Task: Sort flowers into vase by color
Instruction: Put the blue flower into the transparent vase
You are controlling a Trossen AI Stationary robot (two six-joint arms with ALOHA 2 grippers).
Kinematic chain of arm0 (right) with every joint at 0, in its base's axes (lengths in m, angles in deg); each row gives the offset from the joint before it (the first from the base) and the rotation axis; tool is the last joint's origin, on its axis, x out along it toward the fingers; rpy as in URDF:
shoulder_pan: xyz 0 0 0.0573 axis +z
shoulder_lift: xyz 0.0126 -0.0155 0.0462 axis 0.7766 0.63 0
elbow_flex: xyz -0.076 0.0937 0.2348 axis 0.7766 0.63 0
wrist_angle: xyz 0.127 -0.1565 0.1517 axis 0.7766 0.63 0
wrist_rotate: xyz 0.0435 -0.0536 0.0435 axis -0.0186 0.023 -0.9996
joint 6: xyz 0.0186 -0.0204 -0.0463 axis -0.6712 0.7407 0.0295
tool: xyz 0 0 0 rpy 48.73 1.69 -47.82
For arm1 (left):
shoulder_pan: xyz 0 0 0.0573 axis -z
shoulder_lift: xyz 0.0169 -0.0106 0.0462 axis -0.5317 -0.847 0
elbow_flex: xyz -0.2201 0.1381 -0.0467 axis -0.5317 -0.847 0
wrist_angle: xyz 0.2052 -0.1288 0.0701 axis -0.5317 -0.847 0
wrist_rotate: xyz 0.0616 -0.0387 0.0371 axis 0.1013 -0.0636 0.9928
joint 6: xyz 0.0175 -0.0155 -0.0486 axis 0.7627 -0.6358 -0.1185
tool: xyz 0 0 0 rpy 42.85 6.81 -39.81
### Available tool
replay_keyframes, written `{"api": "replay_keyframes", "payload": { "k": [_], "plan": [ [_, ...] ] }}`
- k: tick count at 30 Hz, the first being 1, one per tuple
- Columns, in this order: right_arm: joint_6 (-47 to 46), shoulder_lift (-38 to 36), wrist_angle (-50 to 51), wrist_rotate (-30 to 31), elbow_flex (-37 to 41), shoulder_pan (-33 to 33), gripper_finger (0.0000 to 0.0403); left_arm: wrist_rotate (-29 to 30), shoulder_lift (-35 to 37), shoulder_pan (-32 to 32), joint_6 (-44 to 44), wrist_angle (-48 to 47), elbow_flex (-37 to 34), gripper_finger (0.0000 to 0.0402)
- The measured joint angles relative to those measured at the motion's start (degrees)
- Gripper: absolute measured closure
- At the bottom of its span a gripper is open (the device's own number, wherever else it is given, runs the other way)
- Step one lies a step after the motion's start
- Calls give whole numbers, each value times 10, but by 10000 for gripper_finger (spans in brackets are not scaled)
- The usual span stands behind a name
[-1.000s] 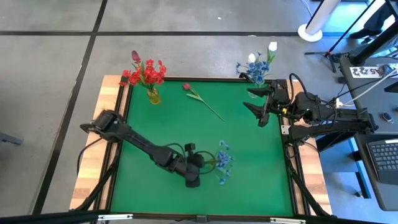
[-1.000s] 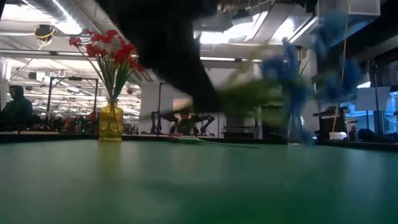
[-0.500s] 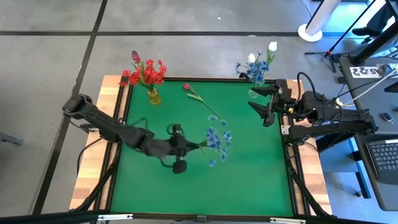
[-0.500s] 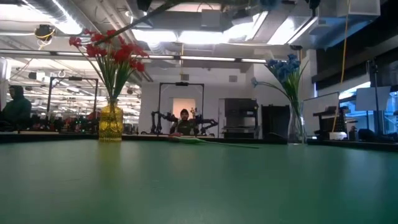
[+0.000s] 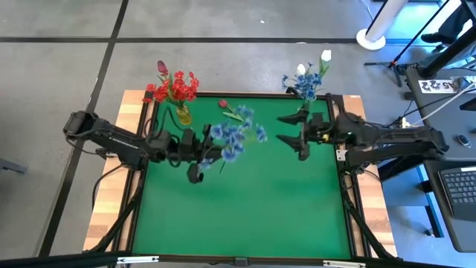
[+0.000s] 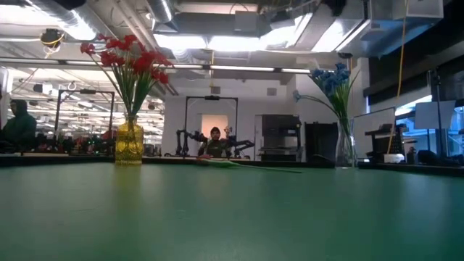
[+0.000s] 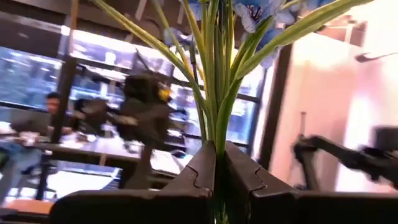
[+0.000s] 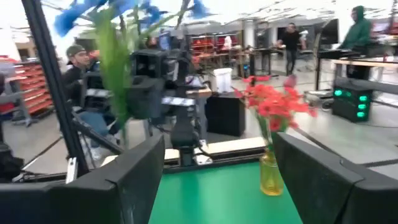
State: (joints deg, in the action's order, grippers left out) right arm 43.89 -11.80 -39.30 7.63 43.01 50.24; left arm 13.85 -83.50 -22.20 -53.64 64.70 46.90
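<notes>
Since a second ago, the left arm has swung the blue flower spray [image 5: 232, 138] from the near part of the green surface [image 5: 245, 208] up toward its middle. Left gripper [image 5: 199, 152] is pinched on the green stems low down, blossoms pointing toward the right gripper [image 5: 291, 137], which waits spread wide. Light, floppy plastic, I judge; the bundled stems are the best hold.

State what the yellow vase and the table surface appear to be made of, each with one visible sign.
Yellow vase: probably glass or clear plastic; it looks translucent amber and glossy, with a bright glint on it. Table surface: likely a matte green felt-like mat; it looks even and dull, showing no reflections in the high view.
</notes>
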Motion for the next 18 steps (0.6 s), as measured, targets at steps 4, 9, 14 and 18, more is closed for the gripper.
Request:
{"api": "replay_keyframes", "payload": {
  "k": [4, 9, 14, 18],
  "plan": [
    [4, 68, -66, -17, 0, 0, 104, -9, 0, -28, -1, -4, 19, 396],
    [4, 150, -188, -49, 0, 0, 104, -21, 0, -54, -1, -4, 33, 395],
    [3, 218, -300, -66, 0, 0, 104, -21, -3, -69, -2, 24, 33, 394],
    [-10, 259, -361, -66, -1, 0, 104, -22, -21, -71, -2, 91, 33, 394]
  ]
}}
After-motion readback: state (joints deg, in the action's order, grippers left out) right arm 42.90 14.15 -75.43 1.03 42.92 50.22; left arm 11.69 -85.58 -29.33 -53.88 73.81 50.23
